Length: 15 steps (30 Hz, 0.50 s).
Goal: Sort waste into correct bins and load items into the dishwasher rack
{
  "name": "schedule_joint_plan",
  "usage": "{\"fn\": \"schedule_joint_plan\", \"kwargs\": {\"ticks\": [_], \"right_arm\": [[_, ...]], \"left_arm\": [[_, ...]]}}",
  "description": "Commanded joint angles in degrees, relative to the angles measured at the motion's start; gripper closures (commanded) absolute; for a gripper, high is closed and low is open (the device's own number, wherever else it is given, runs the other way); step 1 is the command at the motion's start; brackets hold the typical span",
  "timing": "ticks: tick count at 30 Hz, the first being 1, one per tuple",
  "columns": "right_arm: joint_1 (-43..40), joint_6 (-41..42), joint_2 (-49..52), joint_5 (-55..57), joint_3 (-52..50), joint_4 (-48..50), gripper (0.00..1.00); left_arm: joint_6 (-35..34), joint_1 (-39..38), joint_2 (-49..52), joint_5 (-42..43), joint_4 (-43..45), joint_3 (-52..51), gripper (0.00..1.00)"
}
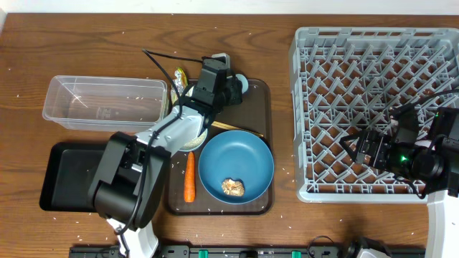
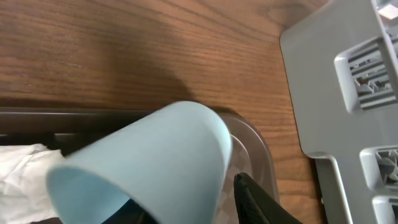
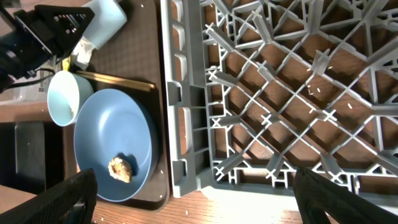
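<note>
Light-blue cup [image 2: 155, 155] between left jaws, tilted sideways

The left arm [image 1: 168, 129] has pale grey tubular links between bulky black joint housings, and a thin black cable [image 1: 159, 60] loops off its wrist. The right arm [image 1: 419, 154] is mostly black, with a small green light [image 1: 403, 158], black cables and a white base link [image 1: 437, 222]. The right gripper [image 3: 194, 186] has matte black, wedge-shaped fingers [image 3: 62, 199].
</note>
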Motion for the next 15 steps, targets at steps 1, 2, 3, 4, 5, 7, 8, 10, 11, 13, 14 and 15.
{"fn": "schedule_joint_plan", "kwargs": {"ticks": [1, 2, 3, 4, 5, 7, 8, 10, 11, 13, 14, 15], "right_arm": [[0.79, -1.05, 0.00, -0.20, 0.61, -0.22, 0.06], [0.79, -1.05, 0.00, -0.22, 0.61, -0.22, 0.06], [0.79, -1.05, 0.02, -0.22, 0.61, -0.22, 0.06], [0.79, -1.05, 0.00, -0.22, 0.61, -0.20, 0.06], [0.79, -1.05, 0.00, -0.22, 0.61, -0.20, 0.06], [0.79, -1.05, 0.00, -0.22, 0.61, -0.22, 0.06], [0.79, -1.05, 0.00, -0.22, 0.61, -0.20, 0.06], [0.79, -1.03, 0.00, -0.22, 0.61, -0.24, 0.06], [0.79, -1.05, 0.00, -0.22, 0.61, -0.26, 0.06], [0.79, -1.05, 0.00, -0.22, 0.61, -0.44, 0.06], [0.79, -1.05, 0.00, -0.22, 0.61, -0.55, 0.07], [0.79, -1.05, 0.00, -0.22, 0.61, -0.63, 0.07]], "left_arm": [[-1.14, 0.15, 1.07, -1.29, 0.52, 0.48, 0.67], [-1.11, 0.15, 1.18, -1.46, 0.50, 0.48, 0.69], [-1.09, 0.15, 1.33, -1.46, 0.50, 0.48, 0.73], [-1.11, 0.15, 1.55, -1.44, 0.48, 0.48, 0.75], [-1.11, 0.15, 1.79, -1.42, 0.46, 0.48, 0.76], [-1.05, 0.13, 2.08, -1.42, 0.04, 0.48, 0.77], [-1.05, 0.13, 2.08, -1.38, -0.26, 0.48, 0.78], [-0.20, 0.15, 2.05, -0.87, -0.66, 0.48, 0.90], [0.70, 0.17, 2.01, 0.68, -0.59, 0.48, 0.94], [1.86, 0.26, 1.88, 4.37, -0.37, 0.50, 0.94], [2.73, 0.26, 1.73, 6.25, -0.35, 0.50, 0.94], [3.89, 0.26, 1.36, 8.74, -0.35, 0.50, 0.94]]}}
